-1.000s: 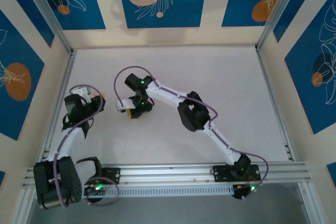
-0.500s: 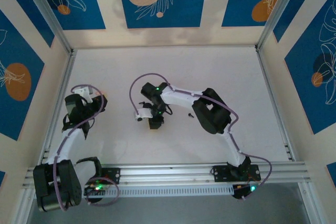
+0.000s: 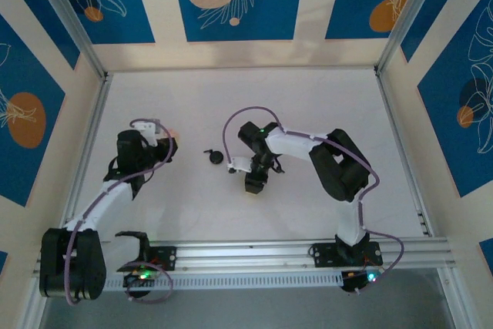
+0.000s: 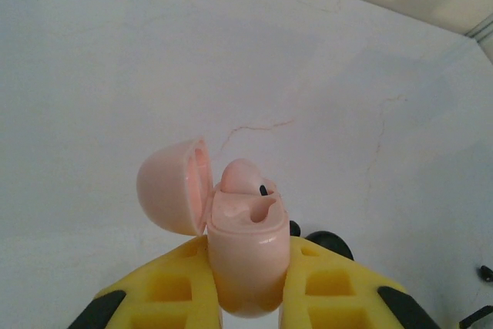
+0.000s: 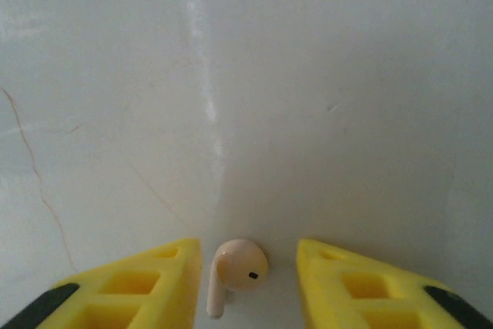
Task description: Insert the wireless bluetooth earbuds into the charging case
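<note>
The charging case is pale pink, not black. It stands upright between my left gripper's yellow fingers, which are shut on its body. Its round lid hangs open to the left, and one pink earbud sits in a slot beside an empty slot. A second pink earbud lies on the white table, stem toward the camera, between the parted fingers of my open right gripper, closer to the left finger. From above, the left gripper is at mid-left and the right gripper at the centre.
A small round black puck lies on the table between the two grippers, with a tiny black bit beside it. The puck also peeks out behind the left fingers. Metal frame rails border the table.
My right arm has swung right, away from the left gripper to the table's centre, uncovering the black puck. My left gripper has shifted right and slightly farther back, case still held.
</note>
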You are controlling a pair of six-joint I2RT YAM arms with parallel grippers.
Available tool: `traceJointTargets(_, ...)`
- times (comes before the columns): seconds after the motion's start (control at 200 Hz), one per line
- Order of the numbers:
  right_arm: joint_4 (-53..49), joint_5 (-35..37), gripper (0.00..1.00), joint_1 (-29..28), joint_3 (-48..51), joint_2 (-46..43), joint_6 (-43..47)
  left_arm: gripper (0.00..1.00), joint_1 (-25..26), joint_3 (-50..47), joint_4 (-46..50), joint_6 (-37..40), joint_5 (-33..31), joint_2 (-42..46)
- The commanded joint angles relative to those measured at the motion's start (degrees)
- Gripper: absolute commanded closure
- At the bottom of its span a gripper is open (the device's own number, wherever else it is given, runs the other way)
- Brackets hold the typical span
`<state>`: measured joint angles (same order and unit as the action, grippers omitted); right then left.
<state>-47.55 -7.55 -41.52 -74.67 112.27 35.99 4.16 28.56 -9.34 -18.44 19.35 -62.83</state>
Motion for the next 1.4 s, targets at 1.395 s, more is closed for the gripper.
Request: traceJointTargets(1.395, -22.9, 2.6, 0.61, -2.3, -18.6, 12.7, -47.4, 0.86, 1.8, 1.2, 8.2, 3.2, -3.1, 5.9)
